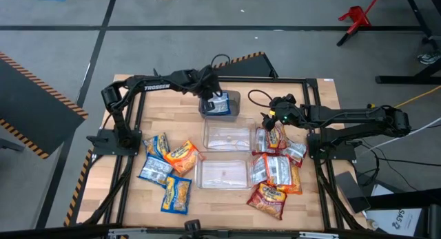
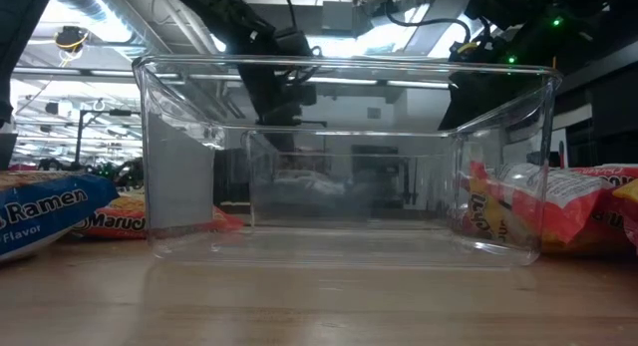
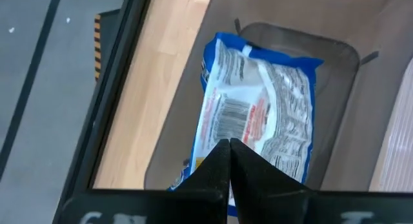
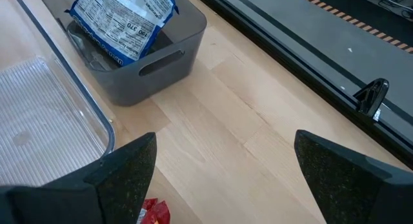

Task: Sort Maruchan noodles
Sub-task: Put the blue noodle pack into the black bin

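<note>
A blue-and-white noodle packet (image 3: 258,101) stands tilted in the grey bin (image 3: 335,75) at the table's far middle, its top sticking out above the rim (image 4: 122,20). My left gripper (image 3: 230,150) is above that bin (image 1: 233,111), shut and empty. My right gripper (image 4: 222,162) is open and hovers over the far end of the red-and-silver packets (image 1: 275,170), touching nothing. Blue and orange packets (image 1: 165,167) lie flat on the table's left. My left gripper holds nothing between the two shut fingers, coming from above and pointing down. The packet rests below the fingers, tilted, with its lower part inside the grey bin. Whether it touches the bin's floor, I cannot tell.
Two clear bins sit in the table's middle, one farther (image 1: 226,137) and one nearer (image 1: 222,173); the nearer one fills the low view (image 2: 349,157). A black frame (image 1: 134,129) runs around the table. Bare wood lies between the grey bin and my right gripper (image 4: 219,108).
</note>
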Tool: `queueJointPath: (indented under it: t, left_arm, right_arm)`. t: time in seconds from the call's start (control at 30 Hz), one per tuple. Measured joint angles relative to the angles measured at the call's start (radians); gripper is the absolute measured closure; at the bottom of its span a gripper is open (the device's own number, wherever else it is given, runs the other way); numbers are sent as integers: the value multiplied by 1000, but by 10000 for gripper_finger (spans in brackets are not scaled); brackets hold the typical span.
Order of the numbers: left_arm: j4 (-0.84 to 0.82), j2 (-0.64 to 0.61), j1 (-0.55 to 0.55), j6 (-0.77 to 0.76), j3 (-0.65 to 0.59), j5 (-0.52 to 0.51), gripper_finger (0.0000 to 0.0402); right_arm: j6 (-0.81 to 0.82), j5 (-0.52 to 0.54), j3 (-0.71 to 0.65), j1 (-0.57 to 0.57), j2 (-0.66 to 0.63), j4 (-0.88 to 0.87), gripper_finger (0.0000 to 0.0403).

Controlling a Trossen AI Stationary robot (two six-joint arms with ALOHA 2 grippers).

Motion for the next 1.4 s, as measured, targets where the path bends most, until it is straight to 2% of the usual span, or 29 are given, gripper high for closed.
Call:
queueJointPath:
  t: [0.53,0.97,1.23,1.4]
  left_arm:
    - [31,0,0,-43,-11,5,401]
    - [13,77,-35,-53,-12,-43,401]
    - [-5,77,-32,-56,-12,52,401]
    - [-10,71,-32,-42,-12,61,401]
  right_arm:
    - [8,-8,0,0,0,0,52]
    - [8,-27,0,0,0,-10,52]
    - [8,-26,0,0,0,-9,52]
    - [2,-27,0,0,0,-9,52]
